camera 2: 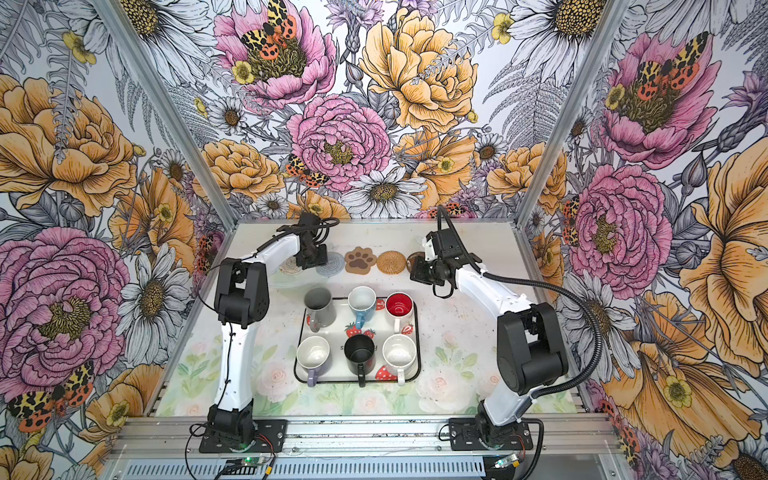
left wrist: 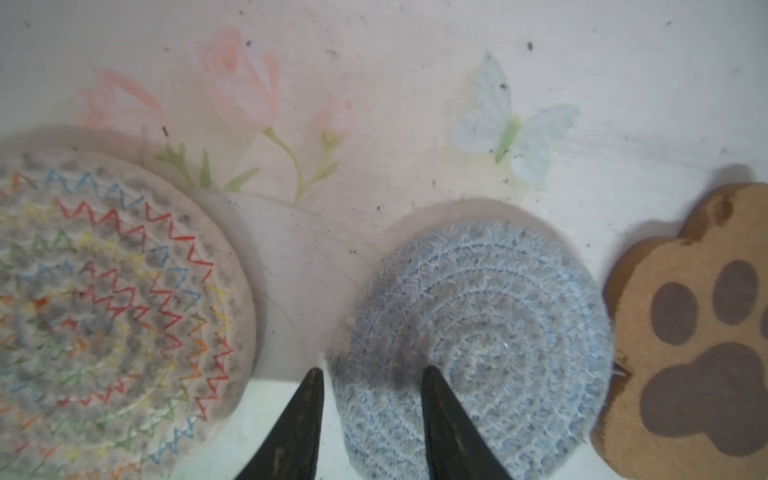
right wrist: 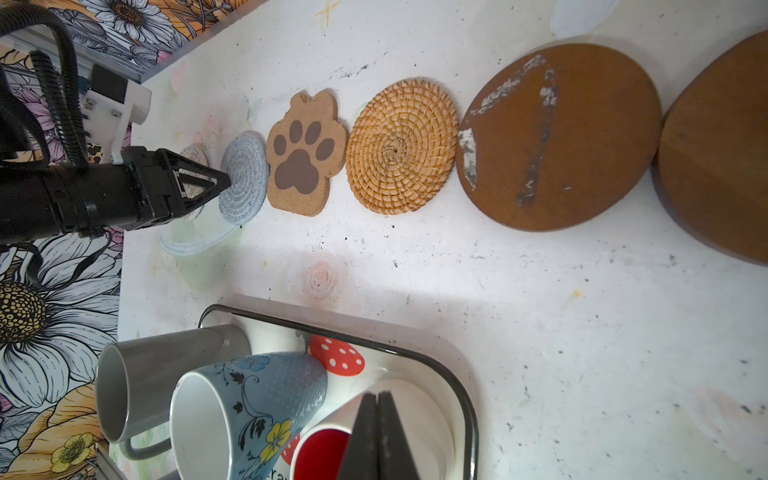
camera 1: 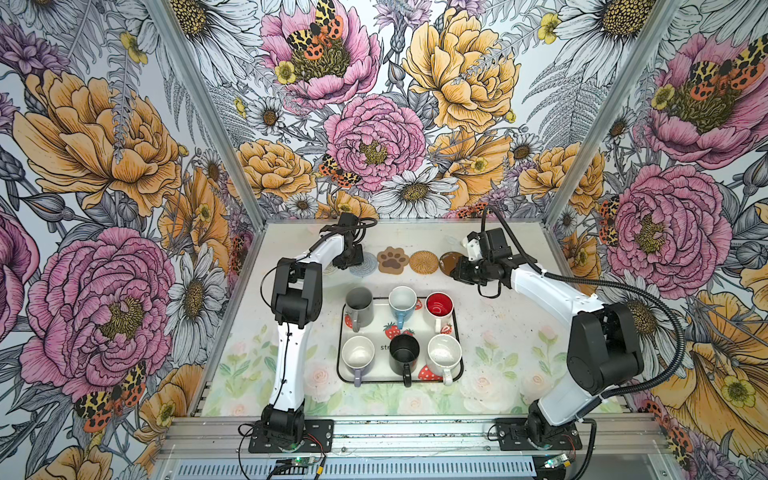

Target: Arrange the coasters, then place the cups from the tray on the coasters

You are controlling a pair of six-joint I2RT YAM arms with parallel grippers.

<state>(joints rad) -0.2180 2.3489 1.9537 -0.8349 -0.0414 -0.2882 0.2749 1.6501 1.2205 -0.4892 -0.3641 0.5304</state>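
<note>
Although the coasters are lined up along the far side of the white flower-printed table (camera 1: 498, 307), both top views show every cup on the white strawberry-print tray (camera 1: 380, 319): the tall grey mug (camera 1: 359, 307), light blue mug (camera 1: 402, 303), white mug with red inside (camera 1: 439, 307), lavender mug (camera 1: 358, 357), black mug (camera 1: 404, 353) and white speckled mug (camera 1: 444, 355). Arranging has yet to begin; all six placements are left. The left tool (camera 1: 348, 262) hangs over the row's left end, and the right tool (camera 1: 456, 272) hovers at its right end, beside a dark brown round coaster (camera 1: 446, 262).

From the left wrist, the left tool's jaws stand partly apart and empty, straddling the left edge of the blue-grey woven round coaster (left wrist: 473, 345). Whether they touch it I cannot tell. A pale woven round coaster with coloured zigzags (left wrist: 104, 311) lies to its left, the tan paw-shaped coaster (left wrist: 698, 332) just right.

From the right wrist, the right tool's jaws are pressed together, holding nothing. Rightward come the woven rattan round coaster (right wrist: 401, 145), the dark brown one, then a second dark brown round coaster (right wrist: 723, 145) against it.
</note>
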